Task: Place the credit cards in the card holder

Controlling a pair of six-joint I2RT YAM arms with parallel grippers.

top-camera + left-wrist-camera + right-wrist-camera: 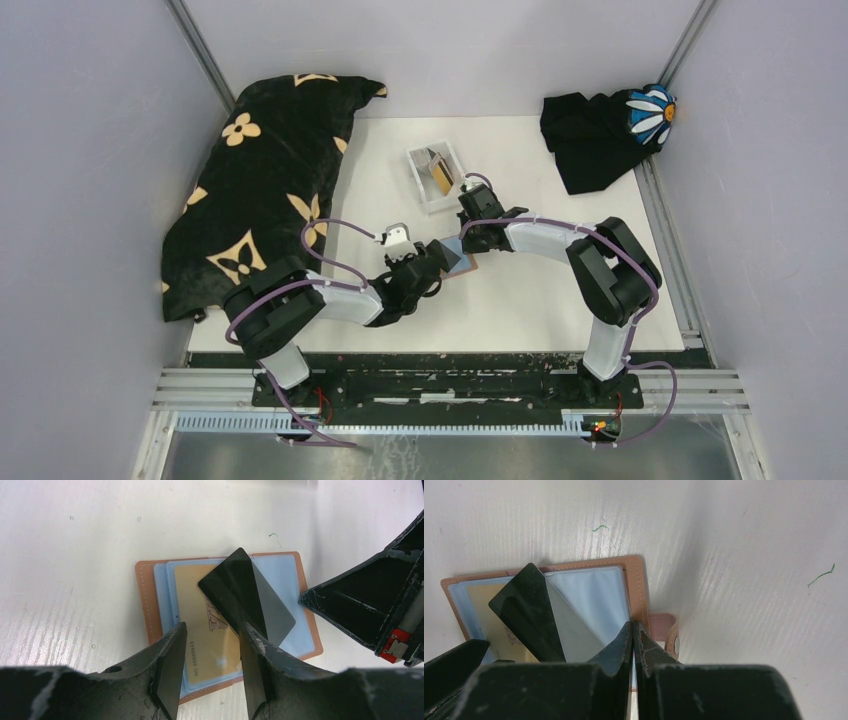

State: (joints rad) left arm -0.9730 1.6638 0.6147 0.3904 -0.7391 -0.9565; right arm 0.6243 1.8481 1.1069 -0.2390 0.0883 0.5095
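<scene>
The tan card holder point(145, 600) lies open on the white table, its clear sleeves facing up. A gold credit card point(200, 625) sits in its left sleeve. A dark credit card point(240, 590) lies slanted across the middle, its near end running under my left gripper's right finger. My left gripper point(212, 635) hovers over the holder's near edge, open, with the gold card showing in the gap. My right gripper point(633, 627) is shut, its tips on the holder's right edge point(636, 580) beside the snap tab point(669, 630). The dark card point(526, 605) looks raised at one end.
A small white tray point(437, 175) holding more cards stands just behind the grippers. A black cloth with tan flowers point(260, 190) covers the left side. Another black cloth point(590, 135) and a daisy-patterned ball point(650, 112) lie at the back right. Grey walls enclose the table.
</scene>
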